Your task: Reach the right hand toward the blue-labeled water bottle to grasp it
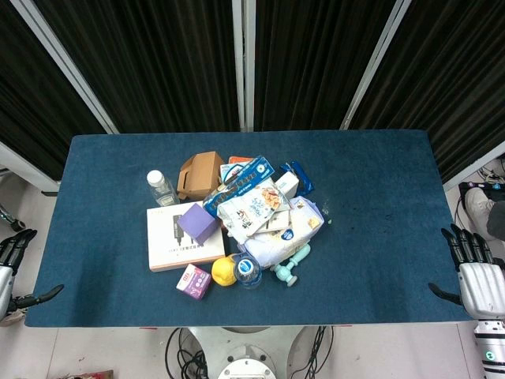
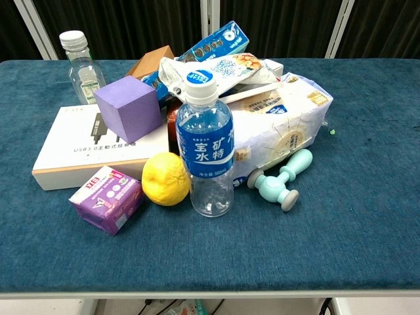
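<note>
The blue-labeled water bottle [image 2: 207,144] stands upright at the front of the pile, with a white cap and a clear lower body; from the head view I see its top [image 1: 247,270] near the table's front edge. My right hand [image 1: 473,272] hangs off the table's right front corner, fingers apart and holding nothing, far to the right of the bottle. Off the left front corner sits my left hand [image 1: 14,268], fingers spread and empty. Neither hand shows in the chest view.
A yellow lemon [image 2: 166,178] touches the bottle's left side, and a purple packet [image 2: 106,199] lies further left. A mint dumbbell-shaped toy [image 2: 283,180] lies to its right. Behind are a white pouch [image 2: 282,125], a purple cube [image 2: 128,108], a white box [image 2: 72,151] and a clear bottle [image 2: 80,65].
</note>
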Motion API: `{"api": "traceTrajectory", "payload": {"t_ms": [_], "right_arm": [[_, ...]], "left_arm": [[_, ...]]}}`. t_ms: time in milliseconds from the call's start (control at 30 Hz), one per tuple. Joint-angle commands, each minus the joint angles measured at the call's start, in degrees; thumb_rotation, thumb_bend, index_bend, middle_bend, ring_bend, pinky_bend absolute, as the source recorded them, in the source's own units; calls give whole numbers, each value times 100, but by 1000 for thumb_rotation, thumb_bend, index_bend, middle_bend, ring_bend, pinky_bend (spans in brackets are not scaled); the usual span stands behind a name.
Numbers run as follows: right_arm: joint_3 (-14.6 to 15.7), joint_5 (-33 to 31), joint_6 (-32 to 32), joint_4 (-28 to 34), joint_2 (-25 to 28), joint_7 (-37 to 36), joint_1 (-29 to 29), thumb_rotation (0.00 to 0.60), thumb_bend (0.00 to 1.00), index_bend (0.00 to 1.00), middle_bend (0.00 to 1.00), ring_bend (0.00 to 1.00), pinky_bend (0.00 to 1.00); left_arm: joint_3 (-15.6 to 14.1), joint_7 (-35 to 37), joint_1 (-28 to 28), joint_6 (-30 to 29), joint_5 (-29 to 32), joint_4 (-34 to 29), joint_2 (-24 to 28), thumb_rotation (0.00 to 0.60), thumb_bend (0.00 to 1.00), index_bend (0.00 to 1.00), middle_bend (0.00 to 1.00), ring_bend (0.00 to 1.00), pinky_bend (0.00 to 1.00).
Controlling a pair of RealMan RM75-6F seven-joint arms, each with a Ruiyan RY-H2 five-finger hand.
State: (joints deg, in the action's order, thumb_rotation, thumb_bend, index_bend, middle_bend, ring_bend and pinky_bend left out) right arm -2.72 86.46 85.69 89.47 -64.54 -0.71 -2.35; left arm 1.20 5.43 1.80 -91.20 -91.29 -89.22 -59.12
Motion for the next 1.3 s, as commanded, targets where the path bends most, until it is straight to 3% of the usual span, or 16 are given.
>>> {"api": "traceTrajectory", "payload": {"t_ms": [33,467,800,1067,1300], "right_arm": [[-2,-8,1,-14,-4,-12,4,600,26,0,0,0,0],[-51,171,-70,236,90,-3,-155,600,26,0,0,0,0],[4,843,-936,1491,237,-120,-919,600,26,0,0,0,0],[-140,865,-1898,2181,-269,541,-1668,600,26,0,0,0,0],[-497,380,-2501,2408,-913,1166,-2278,600,26,0,0,0,0]], "left_arm": [[0,5,0,-1,1,-2,2,291,59,101,108,144,254],[-24,25,-39,-40,16,-29,40,291,60,101,108,144,254],[-62,45,-127,-92,65,-2,26,292,59,101,108,144,255],[-99,-16,-190,-146,44,-52,58,292,60,101,108,144,255],[-101,-51,-190,-128,38,-88,66,290,59,101,108,144,255]]}}
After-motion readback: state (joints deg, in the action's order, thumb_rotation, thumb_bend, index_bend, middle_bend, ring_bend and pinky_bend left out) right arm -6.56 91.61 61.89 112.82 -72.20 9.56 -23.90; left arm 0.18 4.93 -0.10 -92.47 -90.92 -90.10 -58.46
